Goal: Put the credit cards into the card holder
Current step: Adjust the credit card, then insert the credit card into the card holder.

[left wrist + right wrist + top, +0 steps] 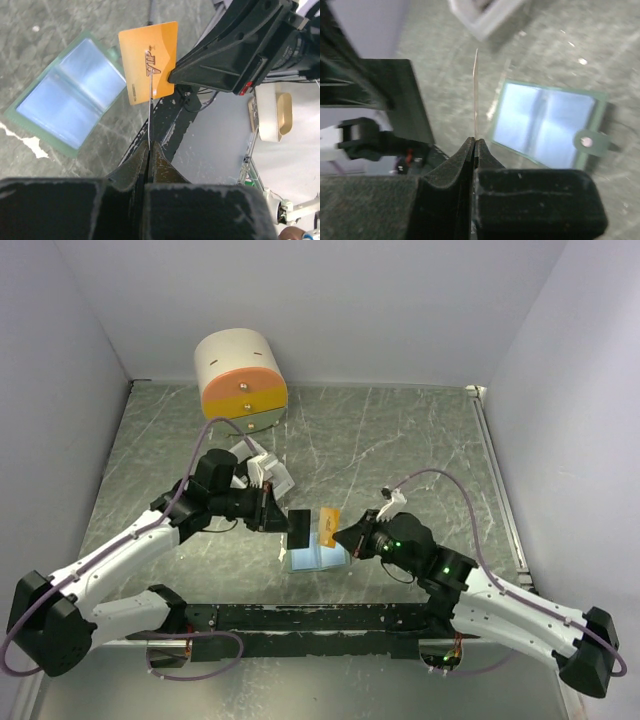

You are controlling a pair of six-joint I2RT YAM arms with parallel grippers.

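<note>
The card holder [312,558] lies open on the table, pale blue inside with a grey-green rim. It also shows in the left wrist view [70,97] and in the right wrist view [547,124], where its clasp tab [587,142] sticks out. My left gripper [278,516] is shut on a dark credit card [300,530], held on edge above the holder; its own camera sees that card edge-on [149,112]. My right gripper [346,533] is shut on the orange-yellow credit card [328,527], also clear in the left wrist view [150,62]. The two cards hang side by side.
A big cream cylinder [240,378] with orange and yellow drawers stands at the back left. A white open-topped box [268,473] sits behind the left gripper, partly hidden; it shows in the right wrist view [482,17]. Grey walls enclose the marble-patterned table.
</note>
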